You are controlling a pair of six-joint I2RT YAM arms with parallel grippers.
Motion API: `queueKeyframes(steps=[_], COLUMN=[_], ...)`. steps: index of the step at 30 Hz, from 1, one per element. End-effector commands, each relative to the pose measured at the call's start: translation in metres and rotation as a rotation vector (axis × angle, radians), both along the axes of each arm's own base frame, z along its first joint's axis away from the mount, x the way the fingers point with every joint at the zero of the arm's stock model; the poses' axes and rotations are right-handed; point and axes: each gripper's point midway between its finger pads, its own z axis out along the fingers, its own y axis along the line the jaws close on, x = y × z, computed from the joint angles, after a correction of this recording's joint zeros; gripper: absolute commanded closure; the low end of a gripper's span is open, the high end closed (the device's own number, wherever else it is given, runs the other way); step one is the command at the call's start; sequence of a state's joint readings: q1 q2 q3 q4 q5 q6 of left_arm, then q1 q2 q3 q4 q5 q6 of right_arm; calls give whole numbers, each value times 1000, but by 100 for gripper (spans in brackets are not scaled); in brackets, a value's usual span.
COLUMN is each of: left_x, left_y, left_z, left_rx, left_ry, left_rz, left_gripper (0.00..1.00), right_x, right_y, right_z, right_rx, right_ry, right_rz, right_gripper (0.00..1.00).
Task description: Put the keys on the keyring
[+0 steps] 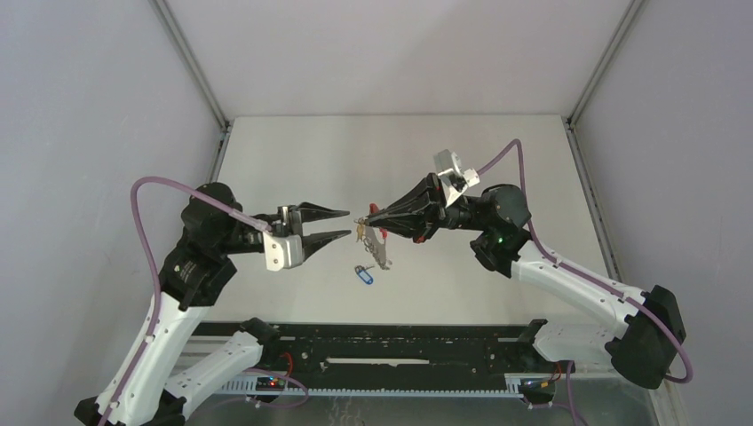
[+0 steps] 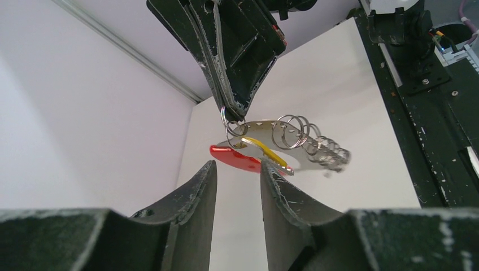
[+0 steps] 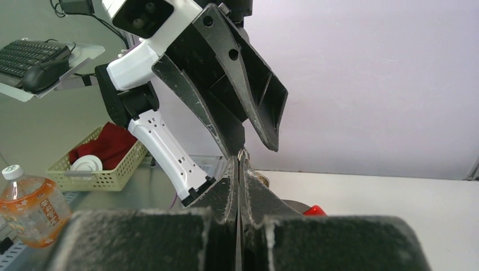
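Above the middle of the tabletop (image 1: 400,151), the right fingers (image 1: 401,211) were pressed tightly together on one small wire ring (image 2: 225,117) at the end of the keyring (image 1: 380,248), and they held it in the air. In the left wrist view the keyring hung from those fingers as a curved grey metal plate, tilted, with a row of wire clips (image 2: 316,148) along it and a red band (image 2: 234,158) under its near end. A yellow-orange key tag (image 2: 269,153) lay edge-on against the plate, just beside the red band; whether it was hooked on a clip, I could not tell. The blue key (image 1: 364,275) tag lay flat on the tabletop, apart from the hanging keyring, on the side toward the arm bases.

The left fingers (image 1: 321,214) were spread apart and grasped nothing. They pointed at the keyring from the left, near it but not touching, and in the left wrist view the red band showed just above the gap between them. In the right wrist view the right fingers were closed with no gap, the little ring stuck out at their tips, and the spread left fingers stood just behind it.
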State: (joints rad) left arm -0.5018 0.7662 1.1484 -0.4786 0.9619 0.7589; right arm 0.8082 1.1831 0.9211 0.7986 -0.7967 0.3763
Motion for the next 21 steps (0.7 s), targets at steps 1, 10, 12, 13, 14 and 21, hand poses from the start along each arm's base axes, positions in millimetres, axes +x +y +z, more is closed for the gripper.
queueKeyframes(steps=[1,10,12,13,14,21], left_x=[-2,-13,-12,-12,-11,-10], left_y=[0,-3,-4,-4,-4,-6], left_z=[16,22,22,22,22,16], left_rx=[-24,-67,-68,-68,-67,-57], left_ry=[-42,54,54,54,56,64], left_rz=[-6,-47,-47,-47,-49,-58], left_gripper=[62,62,63,64,65,74], right_x=[-9,-8,-9,-10,-10,-13], right_y=[-10,-6,-5,-5,-4,1], right_z=[24,21,21,21,21,19], right_rx=[72,39,34,31,28,4], right_ry=[-50,-50,-53,-53,-53,-56], right_rz=[8,22,29,32,34,52], right_gripper=[100,100,100,100,100,100])
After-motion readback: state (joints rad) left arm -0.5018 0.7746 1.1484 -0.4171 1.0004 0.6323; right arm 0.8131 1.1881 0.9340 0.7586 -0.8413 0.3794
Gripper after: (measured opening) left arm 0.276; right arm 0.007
